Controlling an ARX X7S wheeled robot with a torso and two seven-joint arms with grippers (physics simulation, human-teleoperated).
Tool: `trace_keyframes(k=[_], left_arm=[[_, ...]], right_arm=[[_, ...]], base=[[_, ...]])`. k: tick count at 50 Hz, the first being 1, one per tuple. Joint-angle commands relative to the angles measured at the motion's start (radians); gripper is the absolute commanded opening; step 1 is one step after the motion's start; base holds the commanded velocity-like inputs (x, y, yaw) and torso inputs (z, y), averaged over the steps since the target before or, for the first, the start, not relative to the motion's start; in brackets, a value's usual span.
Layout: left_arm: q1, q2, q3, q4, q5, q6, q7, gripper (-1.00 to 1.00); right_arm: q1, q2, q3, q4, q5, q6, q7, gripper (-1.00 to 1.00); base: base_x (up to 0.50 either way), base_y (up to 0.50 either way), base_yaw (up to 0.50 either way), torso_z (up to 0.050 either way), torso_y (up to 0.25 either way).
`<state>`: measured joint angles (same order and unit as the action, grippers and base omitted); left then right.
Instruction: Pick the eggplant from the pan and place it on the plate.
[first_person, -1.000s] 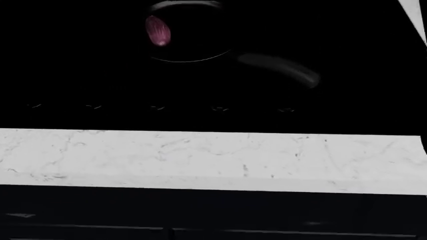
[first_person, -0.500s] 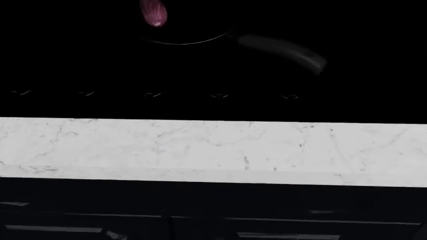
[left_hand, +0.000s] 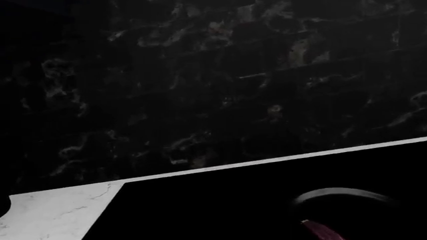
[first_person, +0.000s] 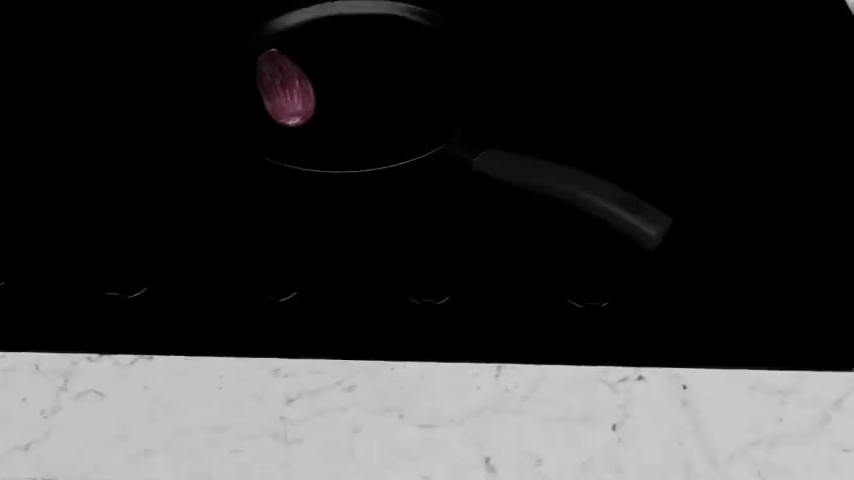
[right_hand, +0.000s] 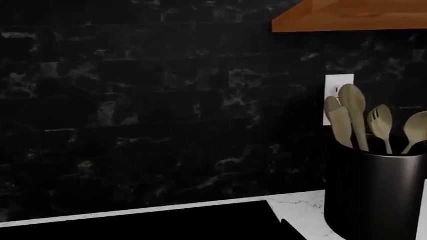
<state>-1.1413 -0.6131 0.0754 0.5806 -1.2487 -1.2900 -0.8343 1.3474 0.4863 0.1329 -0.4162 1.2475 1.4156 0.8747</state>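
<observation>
The magenta-purple eggplant (first_person: 284, 87) lies in the left part of the round black pan (first_person: 350, 162), which sits on the black cooktop in the head view. The pan's long grey handle (first_person: 577, 192) points to the lower right. In the left wrist view the pan's rim (left_hand: 340, 192) curves near the frame's edge, with a sliver of the eggplant (left_hand: 323, 231) below it. The plate is out of view. Neither gripper shows in any view.
White marble counter (first_person: 400, 420) runs along the front of the cooktop, with a row of knob marks (first_person: 430, 299) between. A dark utensil holder (right_hand: 373, 195) with wooden spoons stands on the counter by the black tiled wall, under a wooden shelf (right_hand: 347, 15).
The head view has tilted up: the pan and eggplant sit lower in the frame, fully visible again, and the dark cabinet fronts below the counter have left the view.
</observation>
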Motion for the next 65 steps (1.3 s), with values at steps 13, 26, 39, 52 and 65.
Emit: trace_keyframes(k=[13, 26, 39, 52, 65], left_arm=[[-0.009, 0.024, -0.002, -0.041, -0.008, 0.03, 0.004, 1.0], [-0.009, 0.023, 0.014, -0.045, 0.003, 0.043, 0.011, 1.0], [-0.015, 0.024, 0.018, -0.041, -0.017, 0.038, -0.005, 1.0], [-0.016, 0.02, 0.016, -0.035, -0.034, 0.04, -0.018, 1.0], [-0.007, 0.007, 0.008, -0.03, -0.049, 0.046, -0.026, 1.0]], right_arm=[[-0.016, 0.004, 0.005, 0.052, 0.036, -0.066, -0.042, 1.0], [-0.031, 0.015, 0.0, 0.052, 0.038, -0.081, -0.047, 1.0], [-0.029, 0.024, 0.003, 0.048, 0.064, -0.08, -0.03, 1.0], [-0.025, 0.032, 0.003, 0.044, 0.086, -0.083, -0.02, 1.0], [-0.01, 0.033, -0.006, 0.05, 0.118, -0.072, 0.012, 1.0]], base=[[0.26, -0.01, 0.0, 0.0, 0.0], [0.25, -0.01, 0.0, 0.0, 0.001], [0.22, -0.01, 0.0, 0.0, 0.0], [0.21, -0.01, 0.0, 0.0, 0.001], [0.06, 0.0, 0.0, 0.0, 0.0]])
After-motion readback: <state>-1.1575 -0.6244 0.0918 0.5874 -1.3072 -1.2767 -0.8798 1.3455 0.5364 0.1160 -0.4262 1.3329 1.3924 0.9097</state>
